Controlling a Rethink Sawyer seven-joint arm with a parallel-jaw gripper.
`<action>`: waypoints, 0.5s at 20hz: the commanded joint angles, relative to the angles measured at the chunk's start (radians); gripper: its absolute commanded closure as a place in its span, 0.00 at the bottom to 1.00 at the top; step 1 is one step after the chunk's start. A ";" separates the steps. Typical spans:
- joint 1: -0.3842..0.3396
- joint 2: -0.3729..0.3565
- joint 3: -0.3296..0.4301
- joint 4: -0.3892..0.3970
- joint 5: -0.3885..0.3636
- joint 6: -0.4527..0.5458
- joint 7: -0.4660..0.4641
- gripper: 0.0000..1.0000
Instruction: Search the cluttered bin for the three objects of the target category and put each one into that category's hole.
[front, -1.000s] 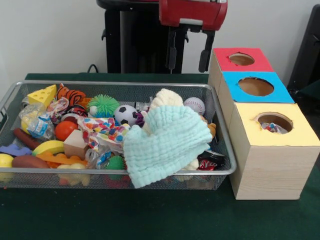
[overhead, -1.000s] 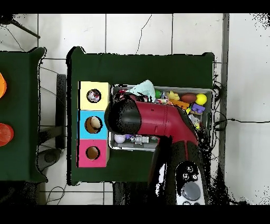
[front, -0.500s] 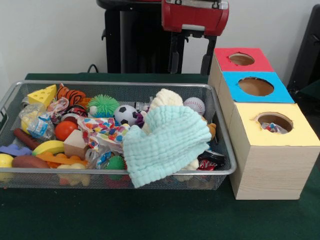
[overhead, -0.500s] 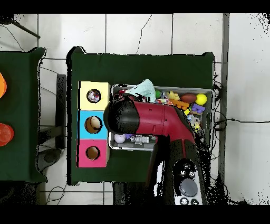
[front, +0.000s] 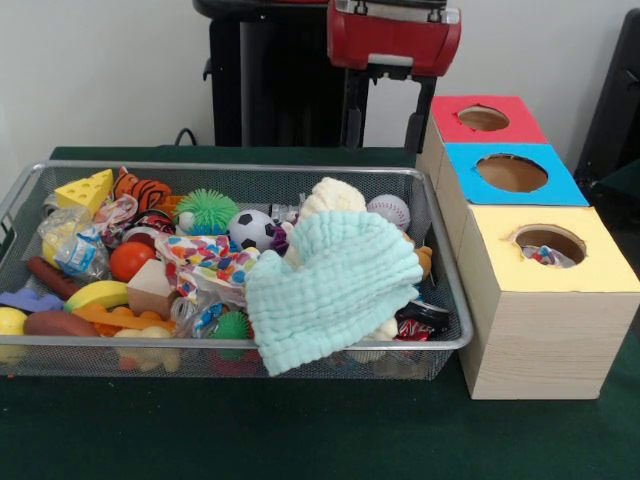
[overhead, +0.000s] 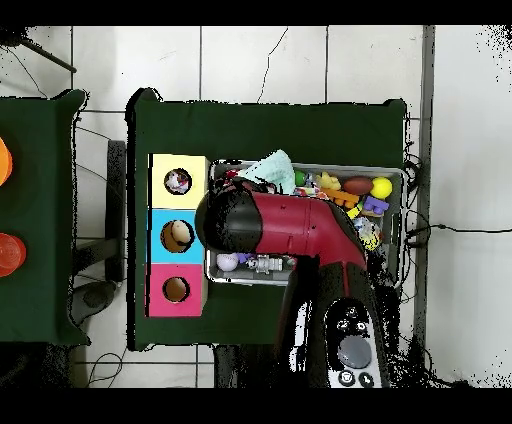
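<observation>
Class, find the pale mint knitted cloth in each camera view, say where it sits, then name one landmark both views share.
Front view: the pale mint knitted cloth drapes over the near right rim of the silver wire mesh basket.
Overhead view: only its corner shows, at the basket's top edge, just right of the yellow-topped hole.
Shared landmark: the yellow-topped hole, a printed wrapper visible inside.

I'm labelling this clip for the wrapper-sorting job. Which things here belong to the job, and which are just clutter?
Job:
wire mesh bin
polka-dot wrapper
clear printed wrapper
yellow-topped hole, a wrapper already inside
gripper, open, above the bin's far edge

Clutter:
mint knitted cloth
green spiky ball
soccer ball
baseball
cheese wedge
blue-topped hole
red-topped hole
</observation>
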 joint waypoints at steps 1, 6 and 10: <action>-0.047 0.074 0.064 0.017 0.018 0.063 0.070 0.00; -0.074 0.107 0.091 -0.014 0.009 0.063 0.028 0.00; -0.105 0.148 0.124 -0.047 0.007 0.062 -0.006 0.00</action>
